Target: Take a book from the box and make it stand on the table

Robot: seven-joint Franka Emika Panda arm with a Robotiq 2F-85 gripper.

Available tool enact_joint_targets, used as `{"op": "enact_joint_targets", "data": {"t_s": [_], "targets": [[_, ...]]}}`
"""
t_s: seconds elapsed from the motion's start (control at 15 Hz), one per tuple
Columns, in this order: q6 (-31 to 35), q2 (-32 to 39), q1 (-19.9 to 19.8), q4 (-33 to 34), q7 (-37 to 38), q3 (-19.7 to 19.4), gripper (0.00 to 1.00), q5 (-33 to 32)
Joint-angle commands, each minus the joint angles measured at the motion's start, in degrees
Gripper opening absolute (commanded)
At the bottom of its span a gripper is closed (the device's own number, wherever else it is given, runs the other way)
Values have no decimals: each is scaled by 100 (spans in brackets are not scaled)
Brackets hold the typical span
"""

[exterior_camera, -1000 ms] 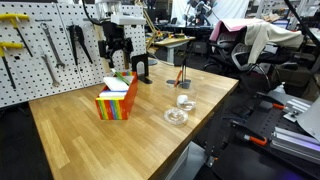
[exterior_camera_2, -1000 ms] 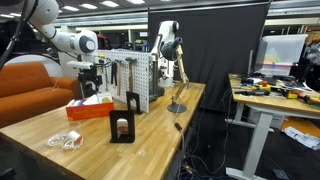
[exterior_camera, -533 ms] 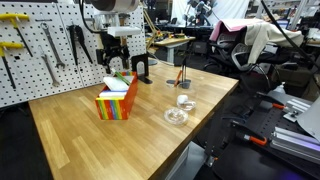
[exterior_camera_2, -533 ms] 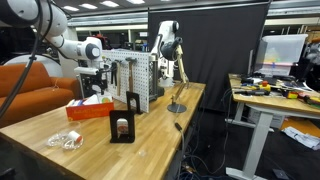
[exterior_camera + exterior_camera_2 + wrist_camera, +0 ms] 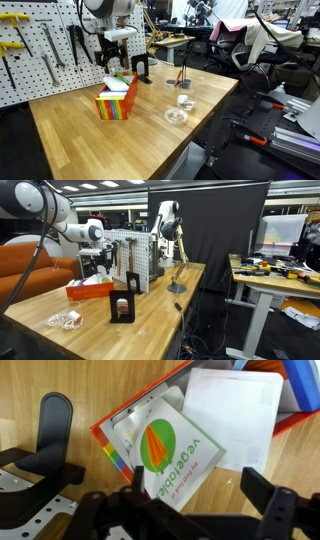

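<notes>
In an exterior view, a white pegboard hung with hand tools [image 5: 40,45] closes off the back edge of the light-wood butcher-block bench [image 5: 80,140] at the left. Broad bare wood is seen in front of the orange-red rectangular box with rainbow stripes [image 5: 117,102] and to its left. The black two-fingered pincer [image 5: 117,62] is held just above the box, clear of it, spread wide with nothing gripped. A black stand [image 5: 142,68] is set just behind the box, to its right. Farther right, a clear round dish [image 5: 185,102] and a second one [image 5: 175,117] are placed near the bench's edge, with a cluttered workshop beyond.

In the wrist view, the thin book with a green disc and orange carrot on its pale cover [image 5: 165,445] is seen inside the box. Its cover faces the camera and is turned askew to the walls, the printed word running from upper right to lower left. Its long axis cannot be told, the lower edge being hidden by the pincer. A plain white book [image 5: 235,415] is tucked beside it on the right.
</notes>
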Motion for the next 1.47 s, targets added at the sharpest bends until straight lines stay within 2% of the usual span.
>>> {"op": "enact_joint_targets", "data": {"t_s": [0.0, 0.2, 0.4, 0.53, 0.6, 1.2, 1.27, 1.4], "targets": [[-264, 179, 93, 355, 197, -136, 94, -97], [-348, 262, 100, 446, 302, -203, 97, -106], [-406, 310, 97, 514, 370, -247, 97, -108], [-413, 346, 98, 568, 386, -259, 84, -105], [-413, 368, 98, 595, 394, -256, 70, -94], [-375, 314, 113, 508, 443, -270, 7, -57], [-370, 304, 110, 518, 463, -283, 3, -60], [-350, 282, 100, 528, 486, -325, 5, -57]]}}
